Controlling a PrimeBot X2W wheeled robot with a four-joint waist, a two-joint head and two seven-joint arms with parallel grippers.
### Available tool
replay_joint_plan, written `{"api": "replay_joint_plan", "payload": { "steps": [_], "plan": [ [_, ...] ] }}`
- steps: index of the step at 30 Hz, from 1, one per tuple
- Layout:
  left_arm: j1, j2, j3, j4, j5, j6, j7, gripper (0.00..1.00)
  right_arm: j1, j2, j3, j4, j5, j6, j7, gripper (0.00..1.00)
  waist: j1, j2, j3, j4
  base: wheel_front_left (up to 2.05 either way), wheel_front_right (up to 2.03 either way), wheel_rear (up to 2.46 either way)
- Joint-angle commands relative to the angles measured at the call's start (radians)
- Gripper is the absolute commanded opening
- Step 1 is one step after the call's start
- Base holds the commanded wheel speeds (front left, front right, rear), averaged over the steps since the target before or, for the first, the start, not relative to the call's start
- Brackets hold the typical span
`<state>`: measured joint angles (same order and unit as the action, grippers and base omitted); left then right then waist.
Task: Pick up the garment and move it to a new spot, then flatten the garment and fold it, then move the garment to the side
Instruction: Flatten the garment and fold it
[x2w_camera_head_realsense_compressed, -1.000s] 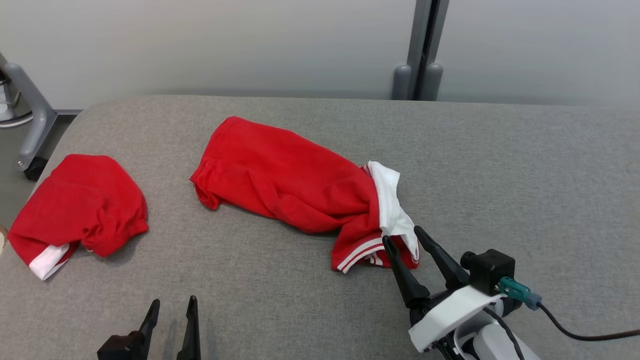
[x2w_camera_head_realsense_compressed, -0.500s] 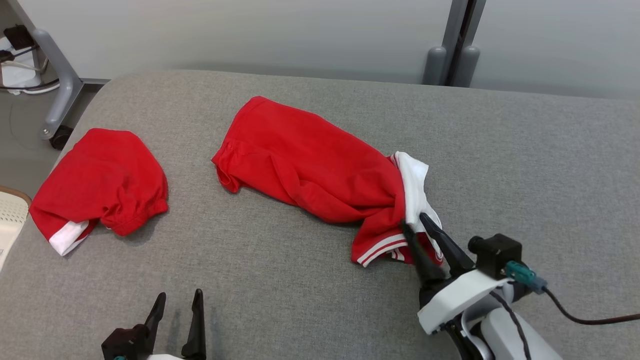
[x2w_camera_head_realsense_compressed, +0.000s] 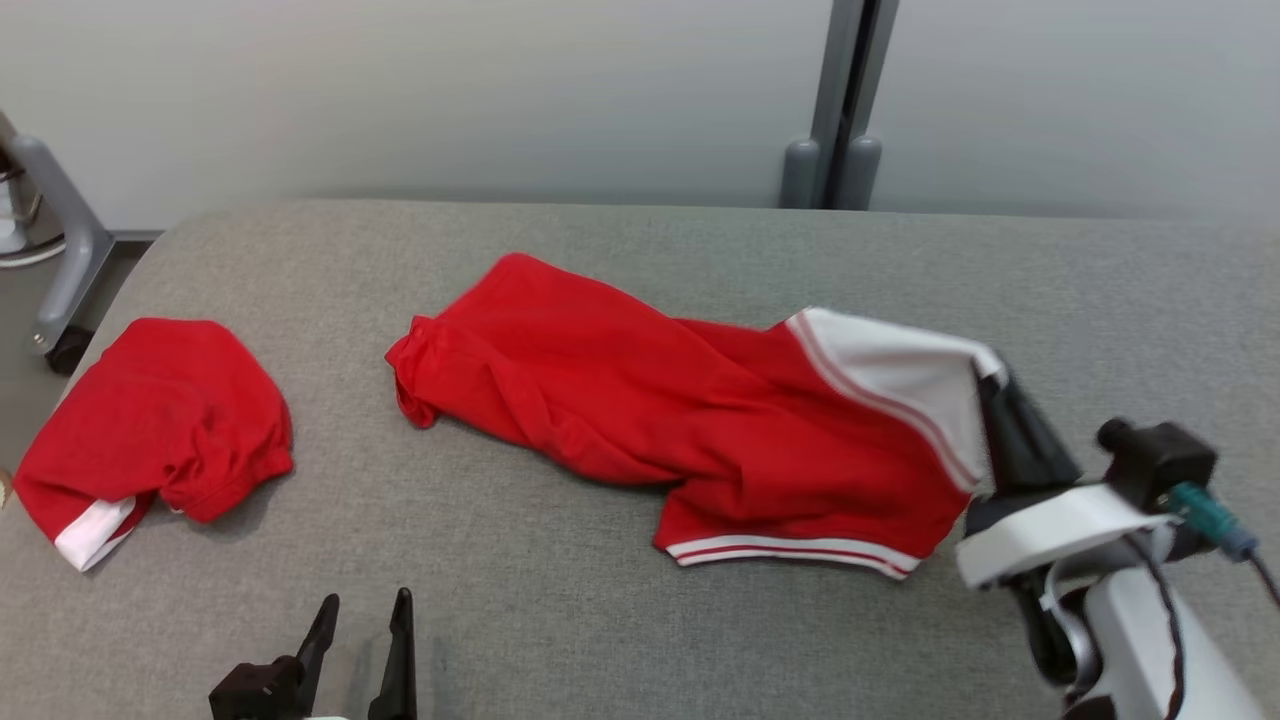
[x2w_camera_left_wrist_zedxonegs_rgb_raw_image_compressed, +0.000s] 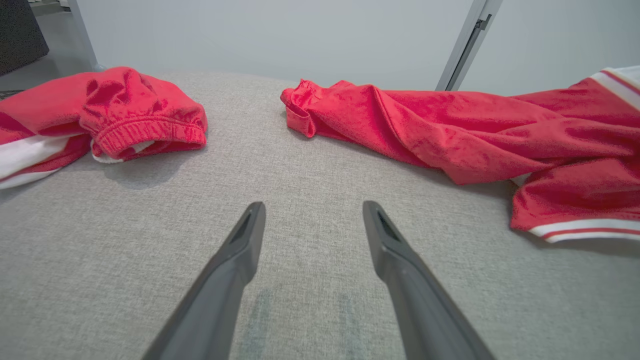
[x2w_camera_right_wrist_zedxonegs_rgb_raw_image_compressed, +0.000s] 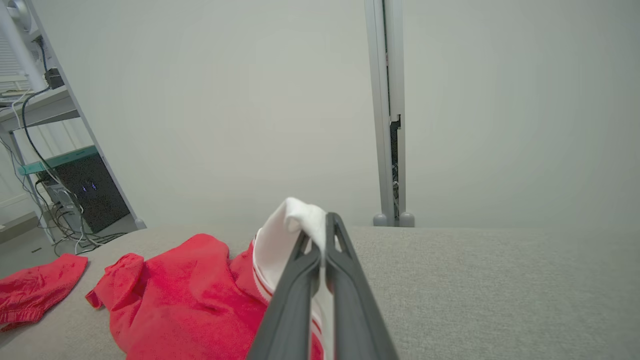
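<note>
**Right pincer grips the red garment by its white corner**

From where I stand, the right gripper (x2w_camera_right_wrist_zedxonegs_rgb_raw_image_compressed: 320, 225) has its two long dark fingers pressed together on a fold of white cloth. That fold is the corner of the white panel (x2w_camera_head_realsense_compressed: 900, 370) on the long red garment (x2w_camera_head_realsense_compressed: 700, 430), a soft, crumpled piece of fabric. The corner is held up off the grey fabric-covered table (x2w_camera_head_realsense_compressed: 600, 630), on the robot's right side. From there the cloth runs down and away to the left.

The rest of the garment lies on the table, stretched across its middle. Its bunched red end (x2w_camera_head_realsense_compressed: 410, 365) rests towards the left. A hem with white and red stripes (x2w_camera_head_realsense_compressed: 790, 550) lies flat along the near edge, just left of the right arm's white wrist housing (x2w_camera_head_realsense_compressed: 1050, 520).

The left gripper (x2w_camera_left_wrist_zedxonegs_rgb_raw_image_compressed: 312, 210) hangs low over the near part of the table with its fingers parted to a moderate gap and nothing between them. It is well apart from the long garment, and bare grey cloth lies under and ahead of it.

Further left, near the table's edge, sits a second red garment (x2w_camera_head_realsense_compressed: 160, 420), small and rumpled into a mound, with a white band showing at its near corner. It is apart from both grippers and from the long garment.

A grey upright post (x2w_camera_head_realsense_compressed: 845, 100) stands against the pale wall behind the table.
</note>
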<state>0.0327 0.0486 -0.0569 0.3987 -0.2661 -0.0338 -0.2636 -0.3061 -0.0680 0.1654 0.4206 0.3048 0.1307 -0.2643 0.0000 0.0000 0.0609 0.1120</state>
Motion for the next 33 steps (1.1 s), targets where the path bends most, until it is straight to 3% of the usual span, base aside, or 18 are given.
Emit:
{"api": "replay_joint_plan", "payload": {
  "steps": [1, 15, 25, 33],
  "plan": [
    [0.001, 0.004, -0.004, 0.003, -0.004, -0.005, -0.002, 1.0, -0.026, -0.016, -0.025, -0.017, -0.009, 0.0, 0.0, 0.0, 0.0, 0.0, -0.018, -0.019, 0.0, 0.0, 0.0],
    [0.007, 0.004, -0.041, 0.018, -0.019, -0.001, -0.002, 1.0, -0.162, -0.099, -0.104, -0.063, -0.031, 0.0, 0.0, 0.0, 0.0, 0.0, -0.046, -0.043, 0.0, 0.0, 0.0],
    [-0.049, 0.004, -0.093, 0.014, -0.028, -0.009, -0.002, 1.0, -0.294, -0.194, -0.062, 0.041, -0.073, 0.0, 0.0, 0.0, 0.0, 0.0, 0.036, 0.009, 0.0, 0.0, 0.0],
    [-0.105, 0.003, -0.144, 0.02, -0.043, -0.007, -0.001, 1.0, -0.49, -0.255, -0.079, 0.208, -0.135, 0.0, 0.0, 0.0, 0.0, 0.0, 0.139, 0.092, 0.0, 0.0, 0.0]
  ]
}}
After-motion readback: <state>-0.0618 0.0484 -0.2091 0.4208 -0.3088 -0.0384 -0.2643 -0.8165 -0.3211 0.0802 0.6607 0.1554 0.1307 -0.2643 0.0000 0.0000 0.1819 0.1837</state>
